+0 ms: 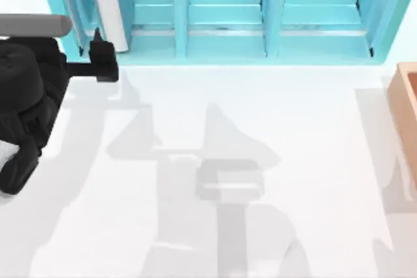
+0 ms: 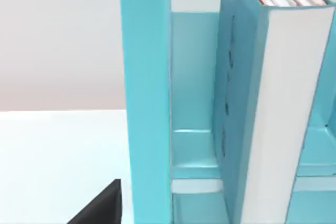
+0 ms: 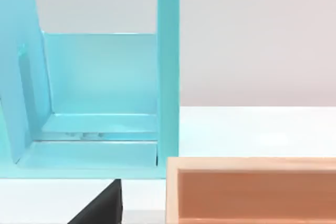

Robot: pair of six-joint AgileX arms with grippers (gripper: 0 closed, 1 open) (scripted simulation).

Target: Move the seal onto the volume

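Teal-covered volume upright in the leftmost compartment of the light-blue shelf unit, not flat on the white desk; whereabouts of the seal impossible to tell. Left gripper just beside that compartment, spread or pressed together impossible to tell; right gripper near the wooden box, likewise. Likely risks: catching the shelf divider, tipping the book on withdrawal, no level cover for a stamp. Red marking on the book's top edge, unreadable.
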